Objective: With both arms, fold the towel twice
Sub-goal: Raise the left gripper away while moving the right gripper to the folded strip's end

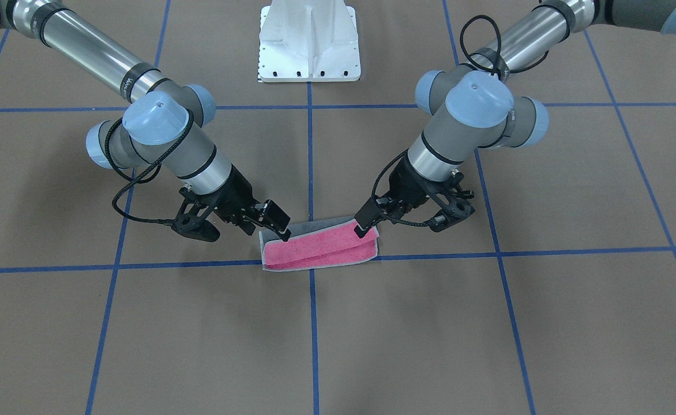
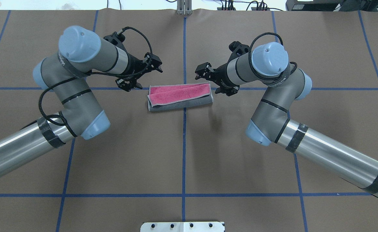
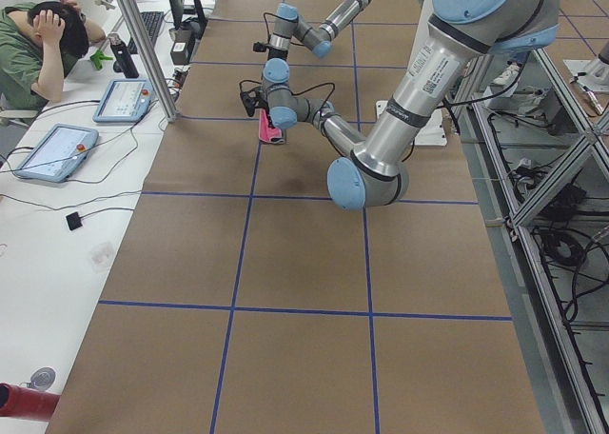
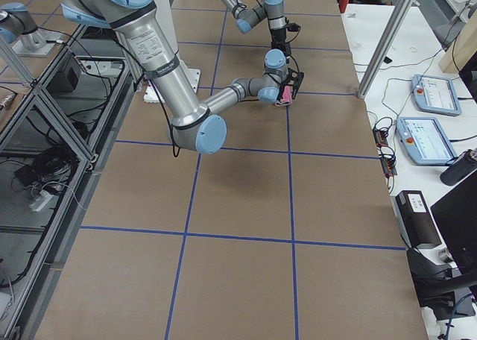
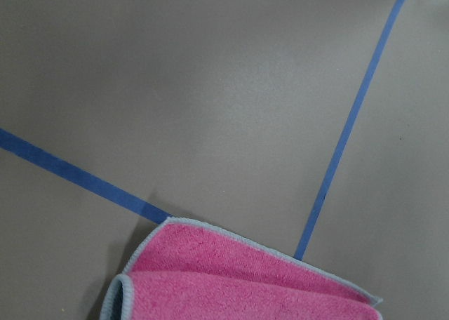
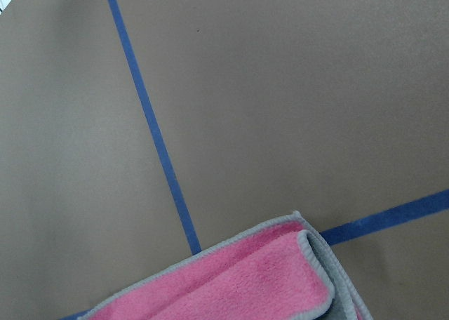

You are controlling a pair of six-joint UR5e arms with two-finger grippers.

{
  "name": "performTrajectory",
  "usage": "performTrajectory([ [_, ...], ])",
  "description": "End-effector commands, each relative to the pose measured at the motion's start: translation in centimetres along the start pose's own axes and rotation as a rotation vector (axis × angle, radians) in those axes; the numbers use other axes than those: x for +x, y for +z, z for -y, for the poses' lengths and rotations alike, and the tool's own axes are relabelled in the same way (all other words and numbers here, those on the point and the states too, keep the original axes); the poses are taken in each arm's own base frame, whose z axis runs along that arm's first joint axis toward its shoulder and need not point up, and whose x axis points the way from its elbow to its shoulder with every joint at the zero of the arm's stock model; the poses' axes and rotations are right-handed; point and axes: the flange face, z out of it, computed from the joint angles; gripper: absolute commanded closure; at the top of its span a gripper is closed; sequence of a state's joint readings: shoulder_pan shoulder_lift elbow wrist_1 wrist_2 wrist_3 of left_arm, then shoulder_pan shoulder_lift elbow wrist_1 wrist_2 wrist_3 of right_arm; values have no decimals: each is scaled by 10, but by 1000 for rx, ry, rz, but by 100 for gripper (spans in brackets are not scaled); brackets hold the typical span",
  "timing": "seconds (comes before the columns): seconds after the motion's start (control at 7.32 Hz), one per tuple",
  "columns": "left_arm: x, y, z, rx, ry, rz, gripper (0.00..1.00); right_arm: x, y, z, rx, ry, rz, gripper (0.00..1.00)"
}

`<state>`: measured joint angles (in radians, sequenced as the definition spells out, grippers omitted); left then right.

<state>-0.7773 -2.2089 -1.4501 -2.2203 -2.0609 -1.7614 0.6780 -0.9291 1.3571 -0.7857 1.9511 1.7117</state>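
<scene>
Overhead faces front view; both wrist views closely share towel (image 5: pixel 238 285)

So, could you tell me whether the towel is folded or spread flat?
Folded: the towel lies as a narrow strip, pink layers stacked over grey, doubled edges showing in wrist views.

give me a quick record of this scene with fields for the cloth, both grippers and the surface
object: small pink and dark grey terry towel
state: folded into a narrow strip, lying flat, pink layers up
left: black two-finger left gripper, open, empty, at one end of the strip
right: black two-finger right gripper, open, empty, at the other end
surface: brown table with blue tape grid
</scene>
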Motion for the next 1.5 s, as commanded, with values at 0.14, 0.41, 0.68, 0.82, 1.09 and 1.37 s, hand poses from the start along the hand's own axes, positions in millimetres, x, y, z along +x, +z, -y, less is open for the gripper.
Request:
performTrajectory([
  [0.14, -28, -27, 34, -25, 4, 17, 0, 5, 14, -22, -31, 15, -18, 1],
  [0.41, -33, -26, 36, -23, 3, 21, 0, 7, 22, -27, -38, 13, -29, 2],
  [0.68, -38, -23, 37, -20, -1, 27, 0, 3, 26, -23, -31, 11, -32, 2],
  [0.82, -41, -21, 37, -22, -2, 32, 0, -3, 24, -17, -22, 14, -26, 2],
  [1.09, -42, -21, 37, -20, -3, 33, 0, -14, 20, -10, -12, 13, -14, 2],
  [1.37, -42, -21, 37, -20, -3, 33, 0, -23, 38, -4, -6, 22, -38, 2],
])
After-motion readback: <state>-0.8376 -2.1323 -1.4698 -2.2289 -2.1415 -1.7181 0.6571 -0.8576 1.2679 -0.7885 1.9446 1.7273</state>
